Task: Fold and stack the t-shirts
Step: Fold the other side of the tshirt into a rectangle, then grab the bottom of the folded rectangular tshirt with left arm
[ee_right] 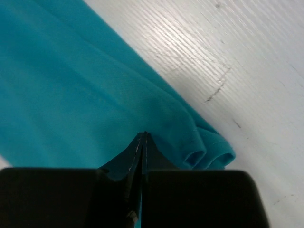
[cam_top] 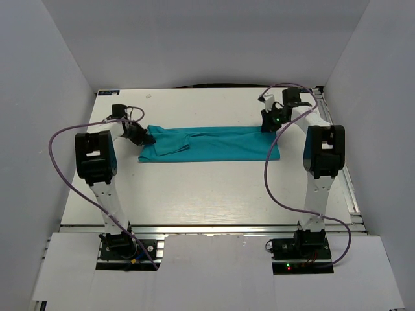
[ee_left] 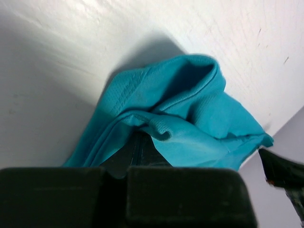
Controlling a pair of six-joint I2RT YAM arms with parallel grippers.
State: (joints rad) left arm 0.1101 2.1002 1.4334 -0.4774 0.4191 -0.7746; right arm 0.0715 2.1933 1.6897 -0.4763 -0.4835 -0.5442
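Observation:
A single teal t-shirt (cam_top: 214, 144) lies as a long folded band across the middle of the white table, stretched between my two grippers. At the band's left end, my left gripper (cam_top: 145, 137) is shut on a bunched corner; in the left wrist view the cloth (ee_left: 190, 109) drapes over the closed fingers (ee_left: 137, 149). My right gripper (cam_top: 268, 123) is at the band's right end, far edge. In the right wrist view its jaws (ee_right: 144, 138) are pressed together on the t-shirt (ee_right: 71, 95), next to a doubled hem (ee_right: 209, 154).
The white table (cam_top: 214, 194) is boxed in by grey walls on the left, right and back. A purple cable (cam_top: 58, 139) loops off the left arm, and another (cam_top: 269, 188) hangs from the right arm over the table's right side.

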